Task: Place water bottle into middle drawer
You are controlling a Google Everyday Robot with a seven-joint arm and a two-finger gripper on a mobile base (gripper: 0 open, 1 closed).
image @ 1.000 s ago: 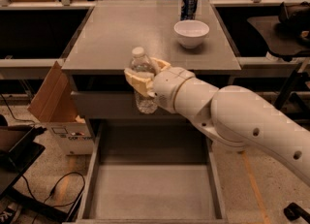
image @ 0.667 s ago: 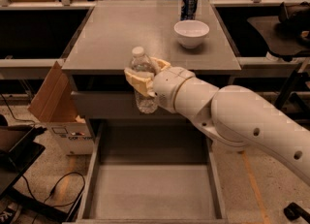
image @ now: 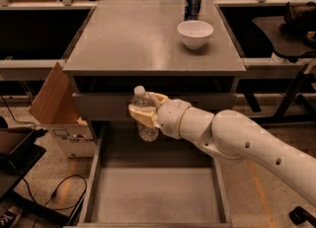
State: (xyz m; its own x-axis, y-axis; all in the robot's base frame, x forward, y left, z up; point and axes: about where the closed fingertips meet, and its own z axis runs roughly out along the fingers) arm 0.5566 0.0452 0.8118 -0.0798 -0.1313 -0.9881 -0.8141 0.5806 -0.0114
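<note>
Lab or workshop, by the look: grey metal cabinet (image: pixel 133 39) at 12, dark workbench (image: pixel 29 63) at 9, cardboard box (image: pixel 52 98) at 8, cables (image: pixel 69 176) on speckled floor (image: pixel 47 165) at 7; gripper (image: pixel 146 109) dead ctr, clamped on water bottle (image: pixel 148 132).

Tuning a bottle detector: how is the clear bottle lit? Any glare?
Camera view: warm, dim light; the small clear plastic water bottle, clamped in the gripper over the wide grey open drawer, shows faint highlights against the shadowed cabinet front; soft sheen on the grey tabletop.
</note>
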